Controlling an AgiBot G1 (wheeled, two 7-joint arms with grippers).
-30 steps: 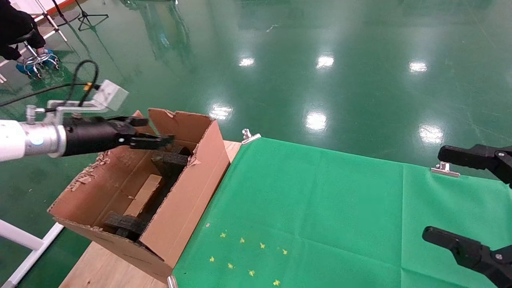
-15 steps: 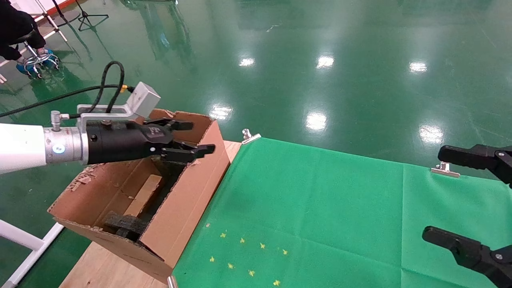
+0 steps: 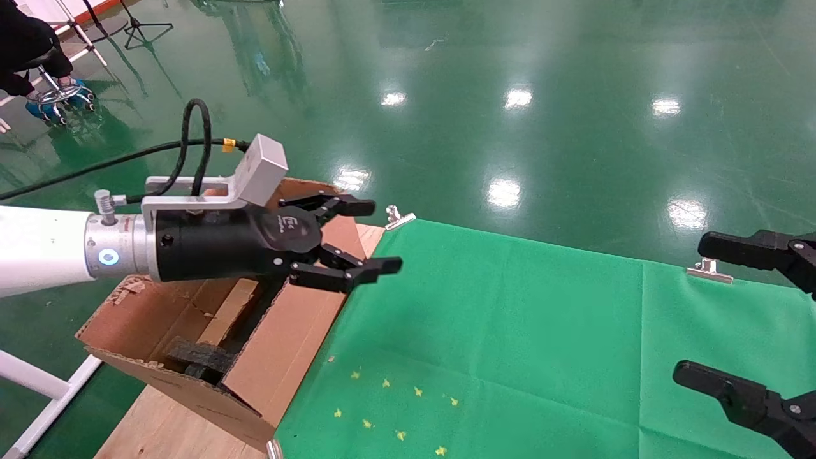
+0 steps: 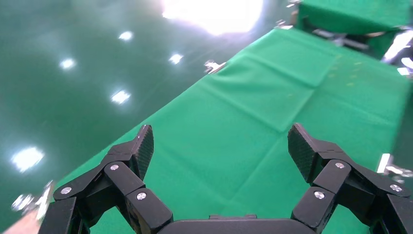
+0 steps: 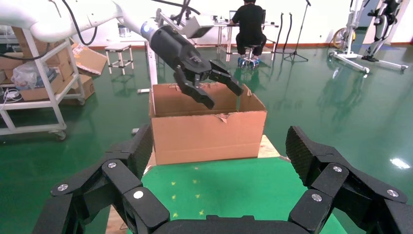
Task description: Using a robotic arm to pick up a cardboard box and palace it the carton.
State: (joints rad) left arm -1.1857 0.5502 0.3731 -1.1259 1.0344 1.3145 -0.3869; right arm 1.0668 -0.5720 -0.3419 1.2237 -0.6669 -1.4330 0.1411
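The carton (image 3: 287, 344) stands on the table's left end with raised, torn flaps; it also shows in the right wrist view (image 5: 207, 136). The small cardboard box (image 3: 223, 315) lies inside it between dark foam pieces (image 3: 197, 357), partly hidden by my left arm. My left gripper (image 3: 376, 236) is open and empty, held above the carton's right flap, pointing over the green cloth; it also shows in the left wrist view (image 4: 221, 146) and the right wrist view (image 5: 214, 90). My right gripper (image 3: 707, 312) is open and empty, parked at the right edge; it also shows in the right wrist view (image 5: 219, 151).
A green cloth (image 3: 510, 344) covers the table, held by metal clips (image 3: 398, 217) at its far edge, with small yellow star marks (image 3: 389, 408) near the front. Bare wood (image 3: 172, 433) shows under the carton. A person on a stool (image 3: 38, 64) is far left.
My left gripper has moved right and up, from above the carton's inside to over its right flap and the cloth's edge, staying open. The cardboard box stays in the carton.
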